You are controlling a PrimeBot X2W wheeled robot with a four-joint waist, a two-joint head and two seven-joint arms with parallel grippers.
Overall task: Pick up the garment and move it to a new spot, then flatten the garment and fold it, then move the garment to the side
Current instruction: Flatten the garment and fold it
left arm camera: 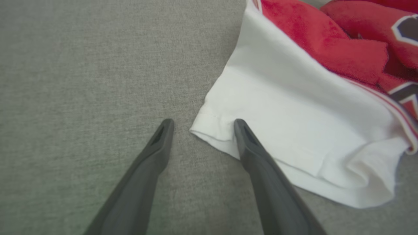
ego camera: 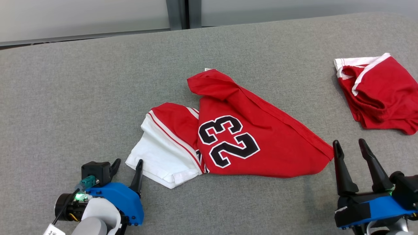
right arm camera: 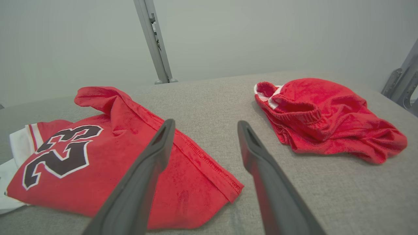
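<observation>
Fabric, grey and finely woven, covers the table (ego camera: 65,98) from edge to edge. Behind it stand pale, smooth wall panels (ego camera: 81,16) split by a grey metal post (ego camera: 178,13).

At the lower left sits the left tool (ego camera: 129,161), its two dark tapered fingers spread wide and holding nothing. In the left wrist view one finger (left arm camera: 248,140) overlaps the hemmed corner of a white sleeve (left arm camera: 294,130), though whether they touch cannot be told. That sleeve belongs to the garment (ego camera: 261,140), a soft red knit jersey lying crumpled at the table's middle in a rough triangle. A black, white-edged 23 (ego camera: 228,142) faces up, and red and white stripes run along the sleeve seam.

Just beside the garment's right-hand point, the right tool (ego camera: 348,141) is likewise spread and empty. Further right, well apart, a second red piece (ego camera: 378,94) lies bunched, with white trim.
</observation>
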